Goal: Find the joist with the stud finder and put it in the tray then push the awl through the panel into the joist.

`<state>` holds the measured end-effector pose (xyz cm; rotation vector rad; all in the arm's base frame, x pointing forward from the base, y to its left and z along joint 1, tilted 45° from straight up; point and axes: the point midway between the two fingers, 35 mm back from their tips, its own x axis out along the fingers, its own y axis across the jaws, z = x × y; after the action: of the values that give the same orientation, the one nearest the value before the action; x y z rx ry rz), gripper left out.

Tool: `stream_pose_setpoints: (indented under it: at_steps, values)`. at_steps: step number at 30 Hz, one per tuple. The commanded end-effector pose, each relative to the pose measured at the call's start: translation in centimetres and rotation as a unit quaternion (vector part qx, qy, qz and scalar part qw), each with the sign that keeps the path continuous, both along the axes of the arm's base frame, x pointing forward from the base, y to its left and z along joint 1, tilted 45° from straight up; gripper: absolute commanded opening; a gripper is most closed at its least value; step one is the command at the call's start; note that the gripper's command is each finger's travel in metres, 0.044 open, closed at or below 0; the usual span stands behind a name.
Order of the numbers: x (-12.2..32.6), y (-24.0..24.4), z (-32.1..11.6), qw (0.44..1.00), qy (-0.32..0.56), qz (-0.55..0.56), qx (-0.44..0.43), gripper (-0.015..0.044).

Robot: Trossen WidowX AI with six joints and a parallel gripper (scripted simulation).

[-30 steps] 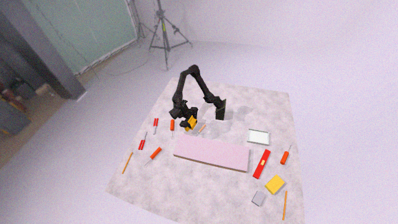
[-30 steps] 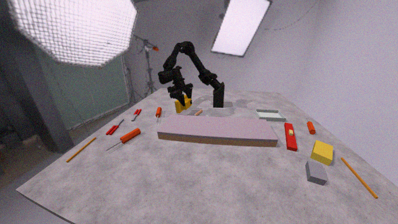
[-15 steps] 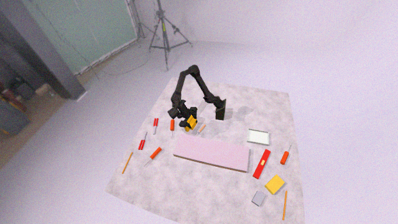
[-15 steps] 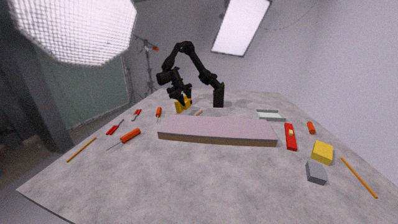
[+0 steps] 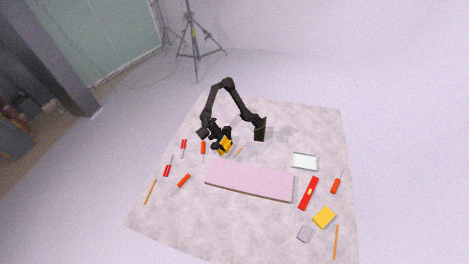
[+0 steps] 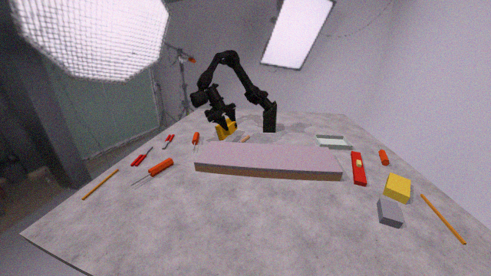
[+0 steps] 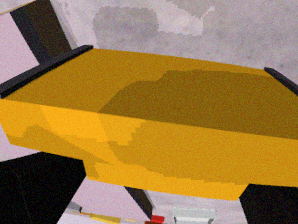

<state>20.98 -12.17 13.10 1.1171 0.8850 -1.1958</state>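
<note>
My gripper (image 5: 223, 142) (image 6: 230, 125) (image 7: 165, 156) is shut on the yellow stud finder (image 5: 226, 146) (image 6: 224, 131) (image 7: 200, 157), which it holds tilted, a little above the table behind the panel's left end. The pink floor panel (image 5: 253, 180) (image 6: 268, 159) lies flat across the middle; no hole shows in its top, and the joist is hidden. The awl (image 5: 238, 151) (image 6: 245, 139), with a tan handle, lies behind the panel, just right of the stud finder. The pale, shallow tray (image 5: 304, 169) (image 6: 337, 146) stands behind the panel's right end, with nothing in it.
Left of the panel lie orange screwdrivers (image 5: 183, 180) (image 6: 161, 167), red-handled tools (image 5: 167, 170) and a pencil (image 5: 150, 192). To the right lie a red level (image 5: 305, 199) (image 6: 359, 176), a yellow block (image 5: 324, 217), a grey block (image 5: 305, 234), another screwdriver (image 5: 335, 186) and a pencil (image 5: 335, 242).
</note>
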Motion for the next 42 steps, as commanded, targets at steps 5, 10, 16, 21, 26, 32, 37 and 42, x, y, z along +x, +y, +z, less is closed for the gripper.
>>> stream_pose_setpoints:
  at_steps: [5, 10, 16, 21, 26, 32, 37, 42]
  values:
    - [0.10, -0.06, 0.12, 1.000, -0.002, 0.008, 0.028, 0.0000]
    - [0.09, -0.10, 0.13, 0.999, -0.002, 0.009, 0.037, 0.0000]
    - [0.08, -0.20, 0.11, 0.998, 0.001, 0.014, 0.056, 0.0000]
    - [0.07, -0.29, 0.12, 0.997, 0.001, 0.018, 0.073, 0.0000]
    - [0.07, -0.38, 0.14, 0.996, 0.001, 0.021, 0.090, 0.0000]
    - [0.08, -0.50, 0.19, 0.994, 0.000, 0.025, 0.111, 0.0000]
    - [0.08, -0.58, 0.22, 0.992, -0.002, 0.027, 0.123, 0.0000]
    - [0.07, -0.64, 0.20, 0.990, 0.000, 0.031, 0.137, 0.0000]
